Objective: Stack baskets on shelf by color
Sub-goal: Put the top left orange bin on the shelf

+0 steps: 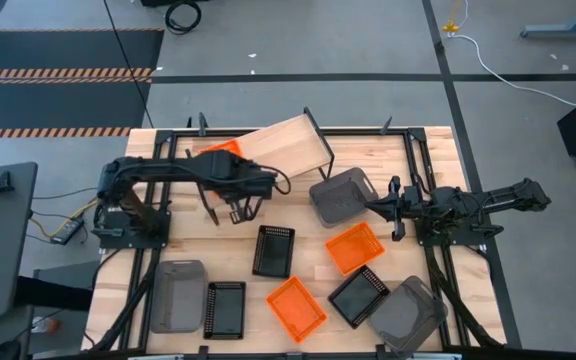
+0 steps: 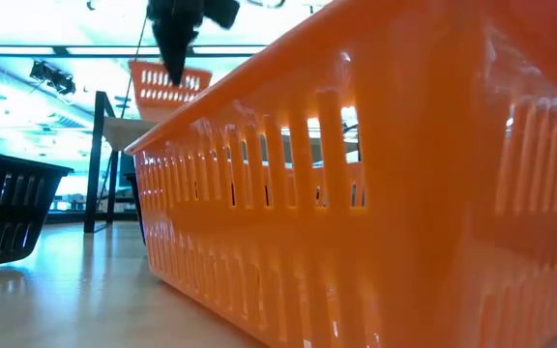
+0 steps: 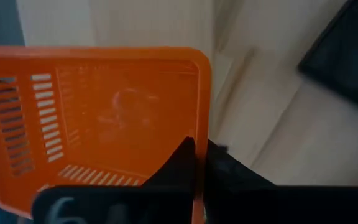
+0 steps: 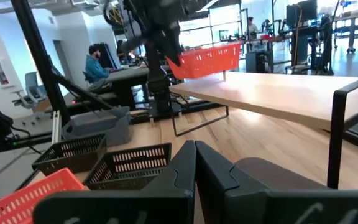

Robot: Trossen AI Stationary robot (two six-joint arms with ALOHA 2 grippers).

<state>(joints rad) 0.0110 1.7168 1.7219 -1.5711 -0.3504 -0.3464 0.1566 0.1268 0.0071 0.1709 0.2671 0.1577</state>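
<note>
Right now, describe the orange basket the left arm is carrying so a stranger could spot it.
Find the shelf, the light wood board at the table's far edge. At its left end the left gripper holds an orange basket by its rim. The other two orange ones lie on the tabletop.

High overhead; low tabletop; wrists close

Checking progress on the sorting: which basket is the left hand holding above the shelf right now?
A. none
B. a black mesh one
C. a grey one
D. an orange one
D: the left hand is clamped on the rim of an orange basket, held above the shelf.
</note>
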